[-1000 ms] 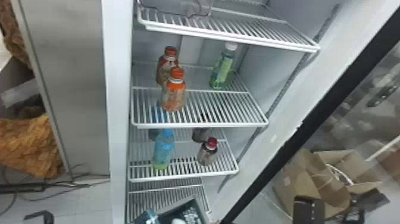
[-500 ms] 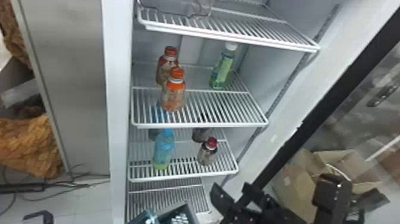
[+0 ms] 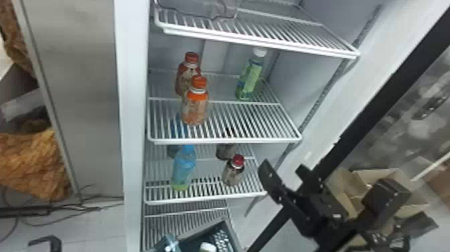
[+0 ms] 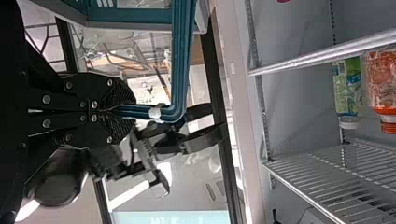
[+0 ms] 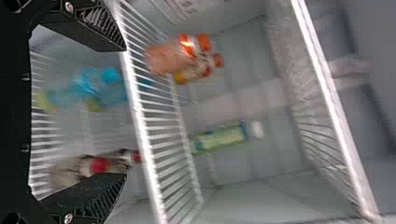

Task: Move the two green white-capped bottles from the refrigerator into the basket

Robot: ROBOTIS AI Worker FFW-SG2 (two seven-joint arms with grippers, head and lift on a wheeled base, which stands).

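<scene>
Green btl [image 3: 249,77] w/ white cap [image 3: 259,52] stands at back R of fridge shelf [image 3: 225,141], prob. firm plastic, weighty if full, slick if cold, best held mid-body by R tool [image 5: 125,112], spread & empty; L tool [image 4: 127,111] grips basket handle [image 4: 181,56].

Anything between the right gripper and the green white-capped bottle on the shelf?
Nothing visible stands in front of the green bottle; the orange-capped bottles sit left of it. But the shelf's front rim probably blocks the right gripper unless it goes in higher.
</scene>
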